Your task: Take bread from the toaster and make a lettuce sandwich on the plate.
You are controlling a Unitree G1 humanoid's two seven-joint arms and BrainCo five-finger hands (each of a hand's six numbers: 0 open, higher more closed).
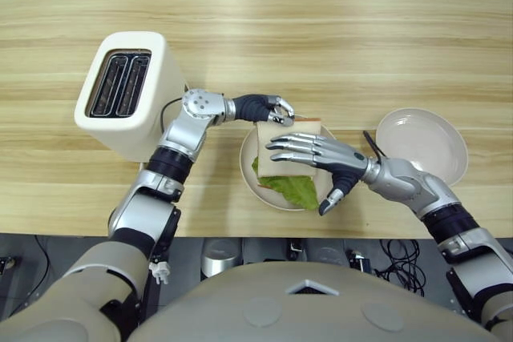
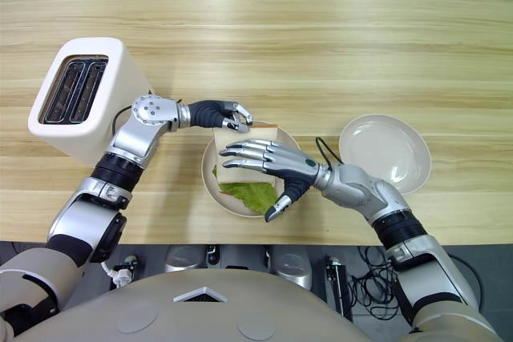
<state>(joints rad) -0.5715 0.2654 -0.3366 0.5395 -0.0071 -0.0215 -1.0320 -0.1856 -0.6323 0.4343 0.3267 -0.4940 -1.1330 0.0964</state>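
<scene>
A white toaster (image 1: 124,94) stands at the left with two dark slots on top. Right of it, a round plate (image 1: 247,162) carries a green lettuce leaf (image 1: 292,190) with a bread slice (image 1: 298,128) lying on it. My left hand (image 1: 274,109) is at the slice's far left corner, fingers curled and pinching its edge. Just above the bread hovers my right hand (image 1: 317,154), its fingers spread flat and holding nothing. The hand hides the middle of the slice.
A second, empty white dish (image 1: 421,146) sits to the right of the plate, near the table's front edge. A thin black cable (image 1: 372,145) loops up from my right wrist. Bare wooden tabletop (image 1: 321,30) stretches across the far side.
</scene>
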